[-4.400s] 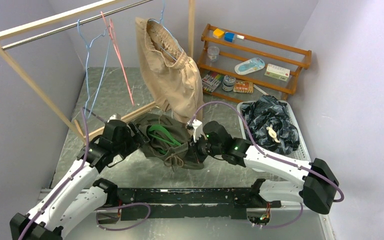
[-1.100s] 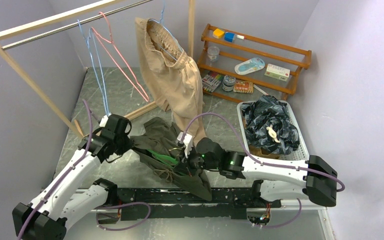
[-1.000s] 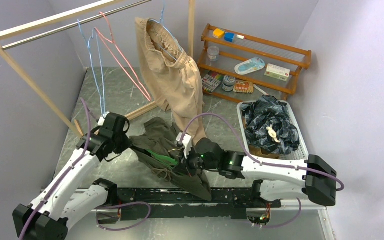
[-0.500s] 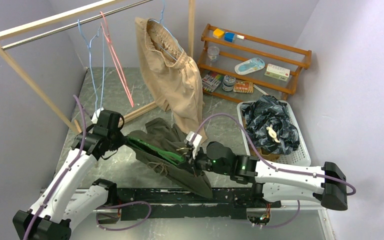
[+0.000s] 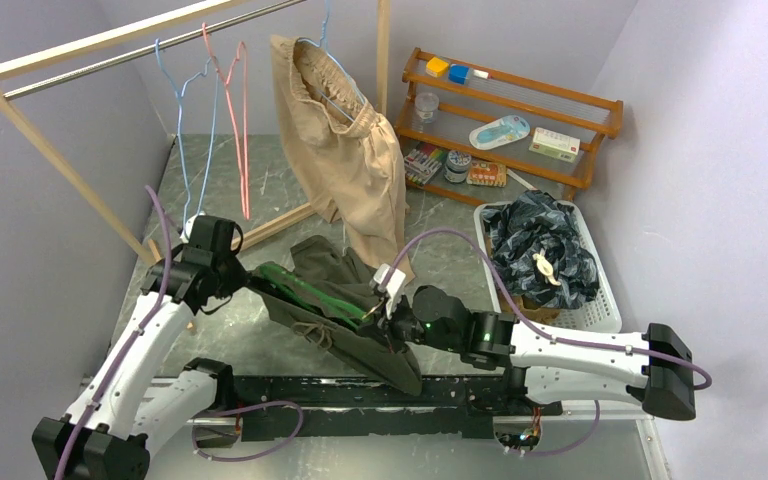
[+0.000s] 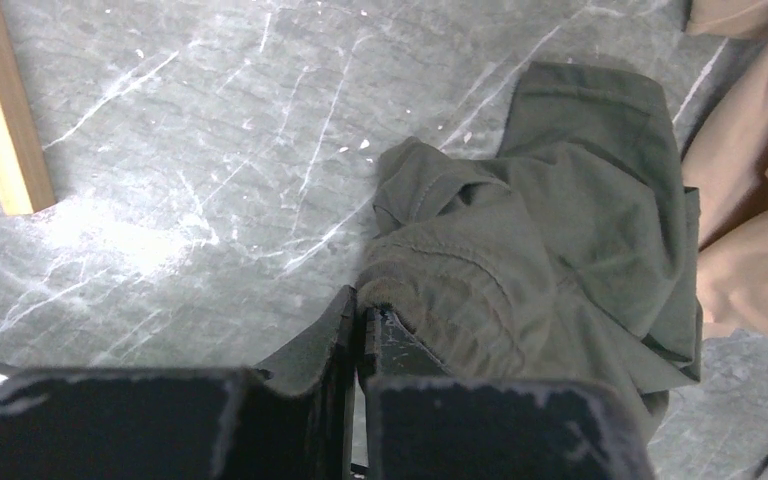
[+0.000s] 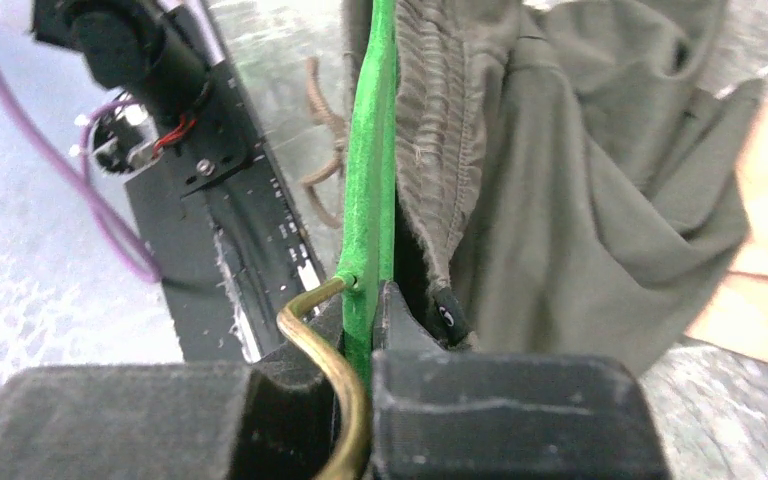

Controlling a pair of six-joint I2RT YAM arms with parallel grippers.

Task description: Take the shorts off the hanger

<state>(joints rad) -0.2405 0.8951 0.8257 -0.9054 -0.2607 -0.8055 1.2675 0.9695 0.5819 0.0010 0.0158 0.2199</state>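
Observation:
Olive green shorts (image 5: 345, 325) hang stretched between my two grippers low over the table, still wrapped around a green hanger (image 5: 312, 292). My left gripper (image 5: 244, 283) is shut on their gathered waistband (image 6: 430, 290), fingertips pinched together (image 6: 363, 312). My right gripper (image 5: 386, 306) is shut on the green hanger (image 7: 370, 150) right beside its brass hook (image 7: 318, 325); the olive cloth (image 7: 580, 180) drapes off to the right of the jaws. Tan-brown shorts (image 5: 345, 150) hang on a blue wire hanger on the rack behind. A crumpled black plastic bag lies in the white basket (image 5: 604, 290).
A wooden clothes rack (image 5: 60, 150) spans the back left, with a blue wire hanger (image 5: 182, 120) and a pink wire hanger (image 5: 242, 120) on its rail; its foot (image 6: 5, 110) lies on the marble floor. A wooden shelf (image 5: 510, 120) with small items stands back right. A black rail (image 5: 360, 395) runs along the front.
My left gripper has pulled the waistband back and to the left while my right gripper shifted a little to the front with the hanger, stretching the olive shorts out. The pink hanger has swung on the rail.

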